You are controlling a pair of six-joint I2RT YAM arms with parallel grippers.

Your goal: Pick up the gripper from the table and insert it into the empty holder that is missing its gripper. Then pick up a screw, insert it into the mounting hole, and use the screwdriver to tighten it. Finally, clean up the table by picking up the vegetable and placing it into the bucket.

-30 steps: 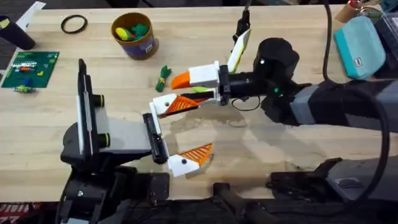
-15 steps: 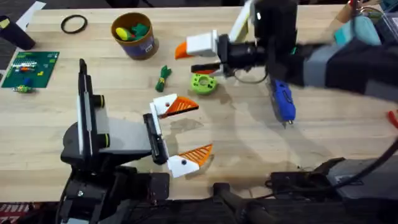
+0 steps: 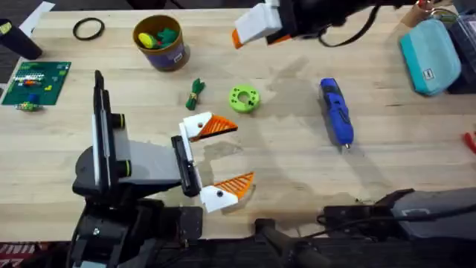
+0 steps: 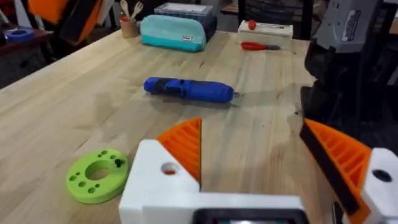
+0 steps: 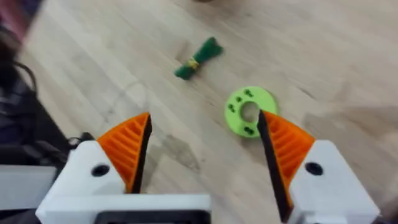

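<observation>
Right claw [image 5: 202,134] hangs released and empty, far side; left claw [image 3: 238,152] is spread too. I'd drop squarely over the green disc [image 3: 244,98], left of the screwdriver [image 3: 336,110], where I judge the screws sit.

Lime-green disc [image 3: 244,99], black ring [image 3: 88,29], teal pouch [image 3: 429,56].

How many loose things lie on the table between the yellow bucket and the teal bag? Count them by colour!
Dark green: 1, the vegetable
Lime green: 1, the disc
Blue: 1, the screwdriver
Total: 3
</observation>
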